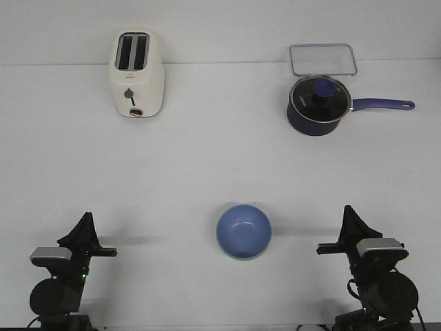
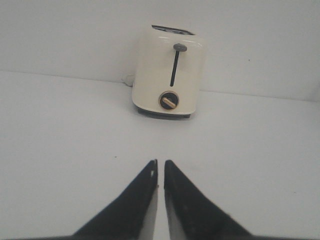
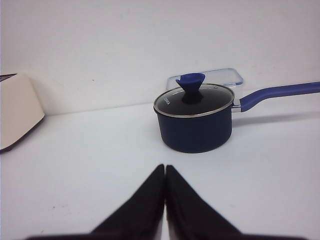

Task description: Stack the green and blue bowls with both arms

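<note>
The blue bowl [image 1: 244, 231] stands upright on the white table, near the front, midway between the two arms. A thin pale greenish edge shows under its near rim; I see no separate green bowl, and neither wrist view shows a bowl. My left gripper [image 1: 87, 216] is held raised at the front left, well left of the bowl. Its fingers are almost together and empty in the left wrist view [image 2: 160, 161]. My right gripper [image 1: 348, 209] is held raised at the front right, right of the bowl, shut and empty in the right wrist view [image 3: 165, 166].
A cream toaster [image 1: 136, 73] stands at the back left [image 2: 169, 72]. A dark navy saucepan [image 1: 317, 105] with a glass lid and a blue handle stands at the back right [image 3: 195, 117]. A clear lidded container [image 1: 322, 59] lies behind it.
</note>
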`<state>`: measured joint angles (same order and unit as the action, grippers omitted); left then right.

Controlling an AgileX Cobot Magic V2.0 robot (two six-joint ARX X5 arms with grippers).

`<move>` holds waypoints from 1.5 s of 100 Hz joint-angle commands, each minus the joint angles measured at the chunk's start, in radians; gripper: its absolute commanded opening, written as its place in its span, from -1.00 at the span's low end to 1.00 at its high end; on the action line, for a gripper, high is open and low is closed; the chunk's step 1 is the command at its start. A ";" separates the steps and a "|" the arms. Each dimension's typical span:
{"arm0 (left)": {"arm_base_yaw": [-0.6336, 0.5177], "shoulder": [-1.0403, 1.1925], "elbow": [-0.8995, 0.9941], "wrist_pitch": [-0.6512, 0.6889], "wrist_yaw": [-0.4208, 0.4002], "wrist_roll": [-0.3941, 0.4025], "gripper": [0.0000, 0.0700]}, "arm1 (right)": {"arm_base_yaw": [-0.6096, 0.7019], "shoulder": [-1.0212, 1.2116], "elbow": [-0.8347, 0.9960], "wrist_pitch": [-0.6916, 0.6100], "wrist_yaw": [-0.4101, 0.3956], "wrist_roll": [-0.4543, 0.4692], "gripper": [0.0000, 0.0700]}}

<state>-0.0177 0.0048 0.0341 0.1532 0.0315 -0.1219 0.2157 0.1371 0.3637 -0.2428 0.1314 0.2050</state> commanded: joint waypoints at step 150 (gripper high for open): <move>0.000 -0.002 -0.020 0.005 0.002 0.005 -0.96 | -0.176 -0.136 -0.351 0.207 -0.131 -0.493 -1.00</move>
<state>-0.0181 0.0048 0.0341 0.1482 0.0315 -0.1219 0.0391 0.0017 0.0151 -0.0475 0.0013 -0.2840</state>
